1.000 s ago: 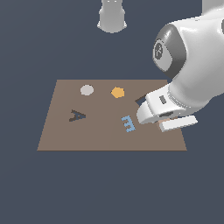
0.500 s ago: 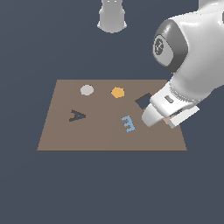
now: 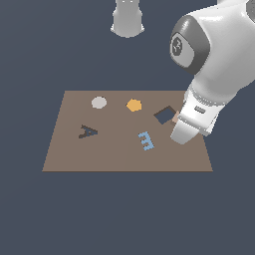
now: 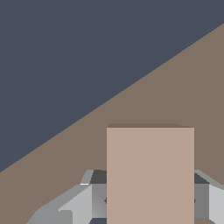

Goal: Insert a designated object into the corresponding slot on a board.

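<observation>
Gripper (image 4: 148, 205): clamped on the block; in the wrist view a grey finger (image 4: 72, 203) shows on either side of the block and each flank meets the block's face. In the exterior view the fingertips are hidden behind the white wrist body at the right of the frame.

Block (image 4: 150, 175): the designated object, pale pinkish-tan, held between the fingers. In the wrist view it fills the lower centre-right of the frame, standing out ahead of the fingers with its top edge level. In the exterior view only a small tan sliver of it peeks out just left of the wrist.

Slot (image 3: 165, 115): dark navy rectangle cut into the board, turned like a diamond, sitting right of centre in the exterior frame. It is fully uncovered.

Key relation: the slot lies just to the left of the hand in the exterior frame and slightly higher; the visible sliver of the block is almost touching the slot's right corner. The slot is tilted against the board's edges, so I judge the block must be lined up with that tilt as well as shifted across; how well they agree now I cannot tell.

Board (image 3: 114, 157): large brown rectangle lying flat on the dark floor.

Other shapes: blue E (image 3: 146, 141) just lower left of the slot, orange pentagon (image 3: 133, 105) upper left of it, grey disc (image 3: 99, 102) and dark A (image 3: 88, 132) well apart, further left.
</observation>
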Available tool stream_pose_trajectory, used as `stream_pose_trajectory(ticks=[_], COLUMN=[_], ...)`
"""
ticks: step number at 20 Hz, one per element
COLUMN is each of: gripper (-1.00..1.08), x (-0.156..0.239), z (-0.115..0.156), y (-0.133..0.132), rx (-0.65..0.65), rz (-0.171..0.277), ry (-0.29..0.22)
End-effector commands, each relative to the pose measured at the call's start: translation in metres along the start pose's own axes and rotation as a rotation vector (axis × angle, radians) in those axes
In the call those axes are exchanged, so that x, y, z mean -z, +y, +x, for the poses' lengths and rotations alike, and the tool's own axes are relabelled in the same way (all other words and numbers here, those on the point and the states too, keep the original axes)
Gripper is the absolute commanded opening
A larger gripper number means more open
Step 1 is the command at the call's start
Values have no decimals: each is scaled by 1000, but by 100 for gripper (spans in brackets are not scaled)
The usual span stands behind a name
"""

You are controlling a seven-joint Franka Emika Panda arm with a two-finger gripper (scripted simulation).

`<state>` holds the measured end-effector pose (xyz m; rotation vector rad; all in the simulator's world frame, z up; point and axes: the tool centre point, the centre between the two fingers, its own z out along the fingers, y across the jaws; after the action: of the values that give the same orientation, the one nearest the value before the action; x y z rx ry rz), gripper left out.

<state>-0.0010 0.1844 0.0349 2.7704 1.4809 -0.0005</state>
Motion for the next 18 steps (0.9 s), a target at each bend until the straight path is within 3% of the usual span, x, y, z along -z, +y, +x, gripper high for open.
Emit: stream_pose_trajectory(ticks=[1, 18], gripper=[-100, -100], x=[1, 4], z=[-5, -42], y=[-4, -14], rx=[108, 784], rz=[-1, -1], ry=[0, -1])
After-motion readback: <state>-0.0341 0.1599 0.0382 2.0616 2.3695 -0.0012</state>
